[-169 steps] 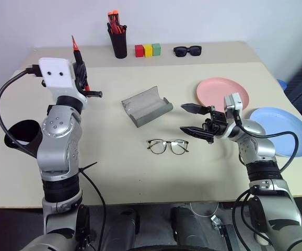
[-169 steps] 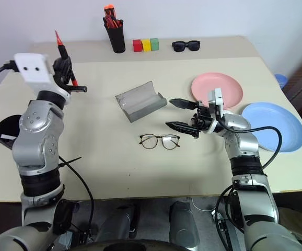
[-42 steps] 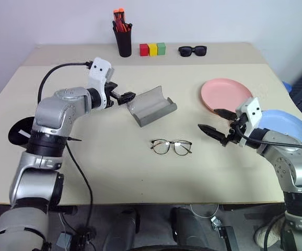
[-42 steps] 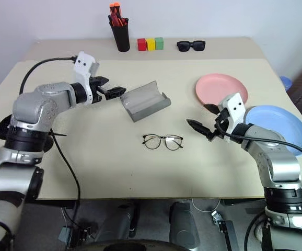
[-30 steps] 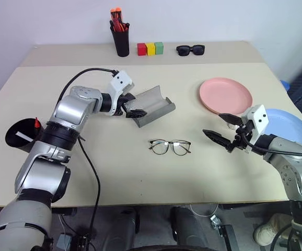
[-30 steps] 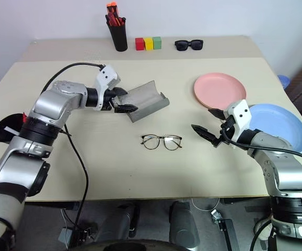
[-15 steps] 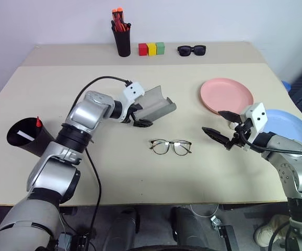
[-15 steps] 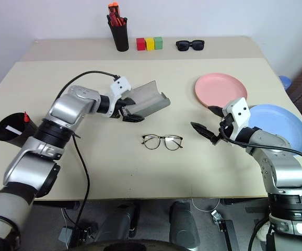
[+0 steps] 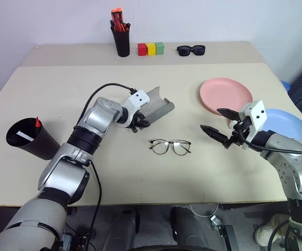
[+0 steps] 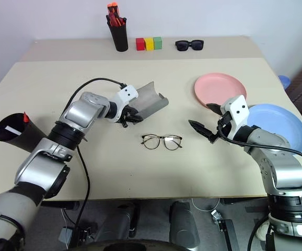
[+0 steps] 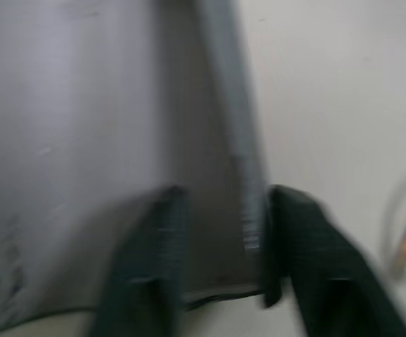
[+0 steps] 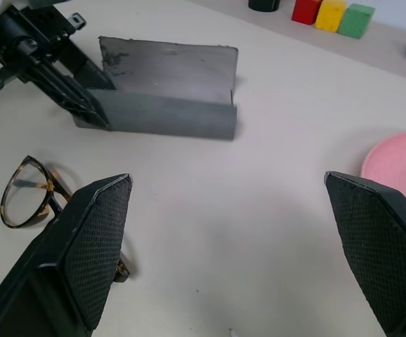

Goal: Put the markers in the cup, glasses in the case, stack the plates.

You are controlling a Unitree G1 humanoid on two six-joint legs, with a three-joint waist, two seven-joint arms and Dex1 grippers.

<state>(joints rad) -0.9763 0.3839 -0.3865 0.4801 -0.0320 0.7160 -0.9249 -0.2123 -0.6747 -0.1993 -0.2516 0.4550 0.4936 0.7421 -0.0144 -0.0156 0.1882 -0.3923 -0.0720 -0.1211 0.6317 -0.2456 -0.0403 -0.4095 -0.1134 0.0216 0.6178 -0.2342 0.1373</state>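
Left gripper lowered, now pinching case wall, right gripper shifted toward blue plate, spread

Right gripper fingers spread wide, nothing between them, bare tabletop under the gap. Landmark is the grey case: lying open, lid up. Left gripper is at one end of the case, its black fingers on either side of the front wall there. Glasses lie near the case on the side toward the camera, partly behind one right finger. Red, yellow, green blocks well beyond the case. Pink plate edge off to the case's far end.
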